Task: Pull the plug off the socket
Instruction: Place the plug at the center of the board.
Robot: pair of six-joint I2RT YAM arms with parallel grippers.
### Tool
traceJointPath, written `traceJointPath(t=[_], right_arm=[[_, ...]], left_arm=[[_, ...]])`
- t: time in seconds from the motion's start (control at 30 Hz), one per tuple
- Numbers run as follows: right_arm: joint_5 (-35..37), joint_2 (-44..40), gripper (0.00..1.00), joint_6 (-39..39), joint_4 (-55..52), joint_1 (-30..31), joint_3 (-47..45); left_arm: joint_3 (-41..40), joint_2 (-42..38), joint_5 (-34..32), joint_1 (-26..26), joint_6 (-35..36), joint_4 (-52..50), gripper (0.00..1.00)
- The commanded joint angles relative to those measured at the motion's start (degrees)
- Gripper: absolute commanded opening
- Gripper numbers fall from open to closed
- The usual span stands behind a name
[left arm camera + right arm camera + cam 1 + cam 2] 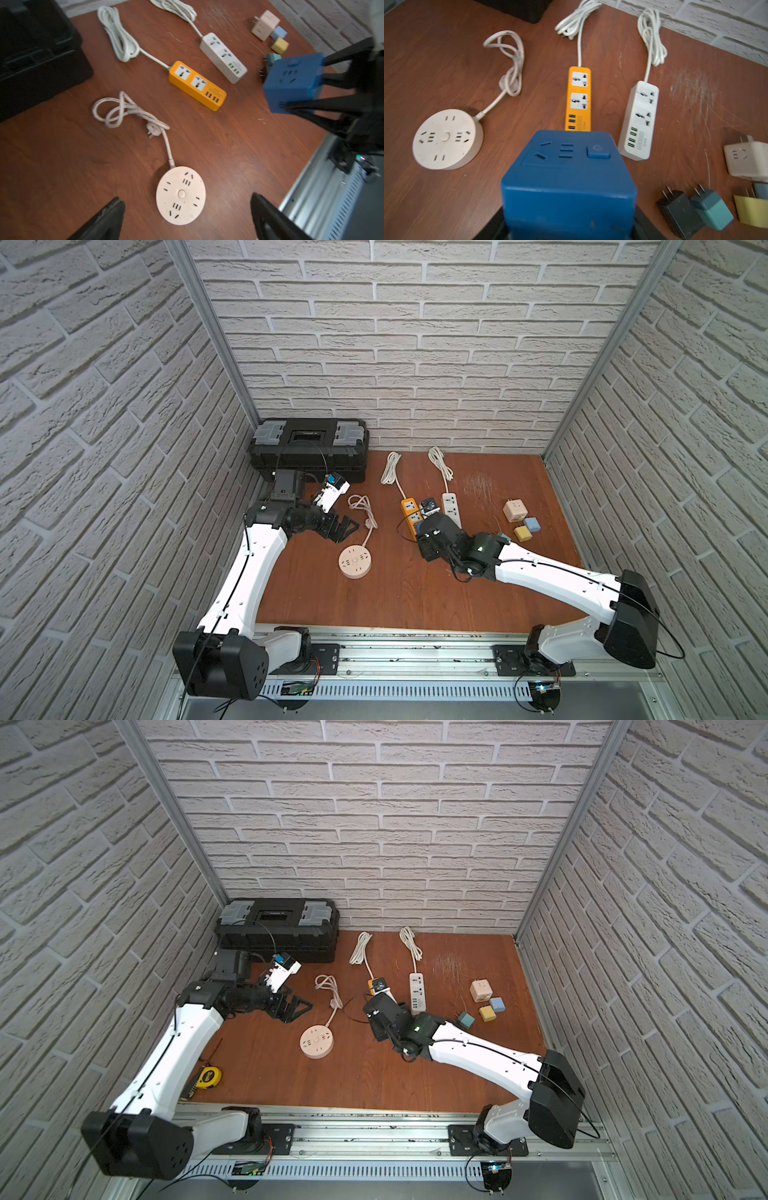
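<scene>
Only one sign is legible to us: a faint power symbol, a ring with a stroke, on the square blue button (598, 151) of the blue plastic cube socket (569, 187).

Small print sits beside the USB ports of the orange plastic power strip (579, 97) and the white plastic power strip (638, 120). We find both too blurred to read.

The label on the black plastic toolbox (309, 456) is illegible to us.

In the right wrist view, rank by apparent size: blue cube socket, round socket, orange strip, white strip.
1. blue cube socket, nearest the camera, so inflated
2. round socket
3. white strip
4. orange strip, end hidden behind the cube
</scene>
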Motion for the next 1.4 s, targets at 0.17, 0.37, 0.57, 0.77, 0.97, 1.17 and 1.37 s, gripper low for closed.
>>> traceJointPath(t=[0.17, 0.37, 0.57, 0.77, 0.97, 1.17, 1.37], right_arm=[[-6.28, -2.46, 0.03, 2.18, -5.3, -16.5, -0.56], [-9.79, 3.45, 0.03, 0.84, -7.17, -27.83, 2.76], [-10.39, 13.24, 0.03, 0.57, -7.45, -33.98, 8.14], [-12.71, 22.02, 0.03, 0.28, -8.14, -37.89, 14.63], [-13.35, 28.22, 0.03, -1.21, -8.37, -40.04, 19.71], [-13.85, 32.68, 0.03, -2.63, -7.24, -40.78, 22.78], [-12.97, 38.26, 0.05, -2.96, -7.48, -41.31, 25.69]], left_arm=[[-7.78, -2.36, -0.41, 1.97, -3.05, 5.47, 0.98], [-11.41, -1.78, -0.75, 3.45, -0.96, 5.71, 0.98], [-15.15, -1.14, -1.39, 3.53, -1.59, 9.12, 0.98], [-17.53, -4.76, -1.1, 3.02, 0.68, 10.3, 0.98], [-18.16, -4.24, -3.34, 1.62, 0.68, 11.19, 0.98], [-18.43, -4.02, -4.54, 0.27, 0.75, 11.47, 0.98], [-18.43, -3.57, -5.21, -1.0, 0.88, 11.39, 0.98]])
